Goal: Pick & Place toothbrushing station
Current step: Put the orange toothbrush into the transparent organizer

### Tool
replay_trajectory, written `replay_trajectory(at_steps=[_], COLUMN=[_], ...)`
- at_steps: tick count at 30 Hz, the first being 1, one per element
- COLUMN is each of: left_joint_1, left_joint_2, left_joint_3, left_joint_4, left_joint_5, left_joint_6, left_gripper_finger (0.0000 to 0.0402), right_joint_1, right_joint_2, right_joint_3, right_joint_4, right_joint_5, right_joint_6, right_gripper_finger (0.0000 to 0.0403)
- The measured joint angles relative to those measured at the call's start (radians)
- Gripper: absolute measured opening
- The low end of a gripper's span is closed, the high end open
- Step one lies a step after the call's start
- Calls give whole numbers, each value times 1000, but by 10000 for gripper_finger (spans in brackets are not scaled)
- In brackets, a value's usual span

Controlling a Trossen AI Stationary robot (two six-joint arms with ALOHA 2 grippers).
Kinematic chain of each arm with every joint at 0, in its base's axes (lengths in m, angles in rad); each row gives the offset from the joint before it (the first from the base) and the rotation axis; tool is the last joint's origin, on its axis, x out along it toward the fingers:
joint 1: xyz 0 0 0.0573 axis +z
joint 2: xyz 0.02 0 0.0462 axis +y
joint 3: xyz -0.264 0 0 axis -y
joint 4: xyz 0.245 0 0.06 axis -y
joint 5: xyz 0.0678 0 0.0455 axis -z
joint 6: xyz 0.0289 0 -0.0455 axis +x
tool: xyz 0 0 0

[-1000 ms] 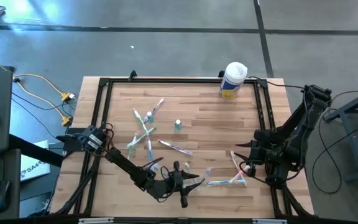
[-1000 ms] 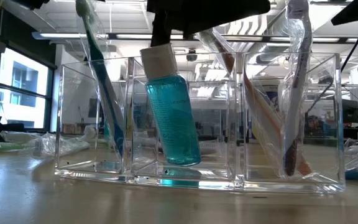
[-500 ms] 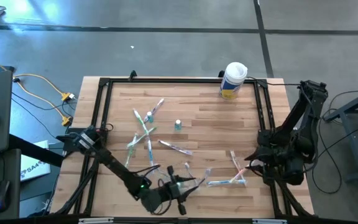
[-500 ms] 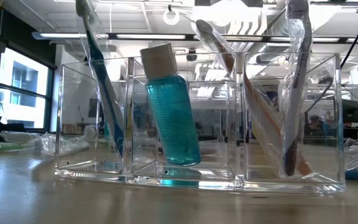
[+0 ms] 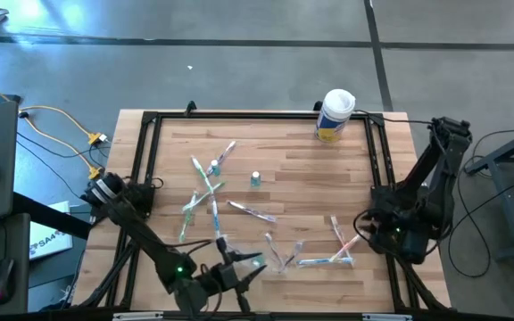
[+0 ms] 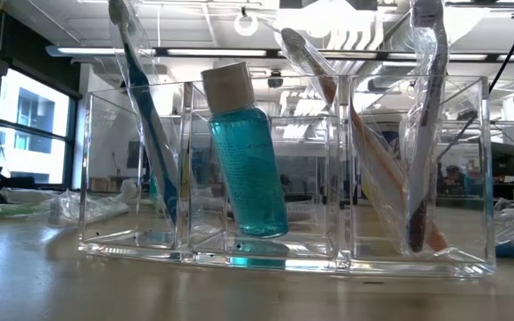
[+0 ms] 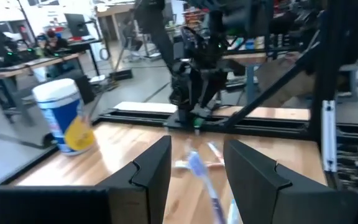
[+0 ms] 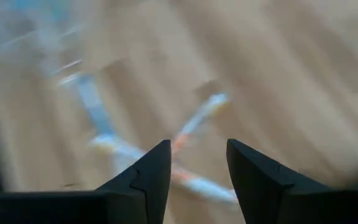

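The clear plastic holder [image 6: 284,241] stands on the table near its front edge [image 5: 279,259]. A teal bottle [image 6: 248,160] leans in its middle compartment, and toothbrushes [image 6: 150,143] lean in the side ones. Loose toothbrushes lie at centre left [image 5: 205,189], mid table [image 5: 252,211] and crossed at the right [image 5: 335,251]. A small white-capped teal bottle stands mid table. My left gripper [image 5: 250,265] hangs open above the front edge, over the left and middle of the holder, pointing level toward the table's right; nothing sits between its fingers [image 7: 197,142]. My right gripper [image 5: 361,230] is open over the crossed toothbrushes [image 8: 191,134].
A large white canister [image 5: 335,114] with a yellow label stands at the far right corner, also seen in the left wrist view [image 7: 64,121]. A black frame [image 5: 150,120] runs round the table's edges. Bare wood lies between the canister and the loose toothbrushes.
My left gripper has risen over the holder and drawn back toward the table's near left, rolling as it went; it has left the top of the low view. My right gripper has rolled at the wrist and tipped further down over the crossed toothbrushes. The holder has stayed put.
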Motion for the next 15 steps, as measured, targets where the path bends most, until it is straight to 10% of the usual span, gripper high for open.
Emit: replay_trajectory(at_steps=[15], left_joint_1=[-8], left_joint_2=[-173], left_joint_3=[-2], left_joint_4=[-536], left_joint_5=[-26], left_joint_6=[-309], left_gripper_finger=[145], right_joint_1=[-9], right_joint_2=[253], right_joint_3=[0], right_joint_4=[17], right_joint_5=[-25], right_joint_6=[42], right_gripper_finger=[149])
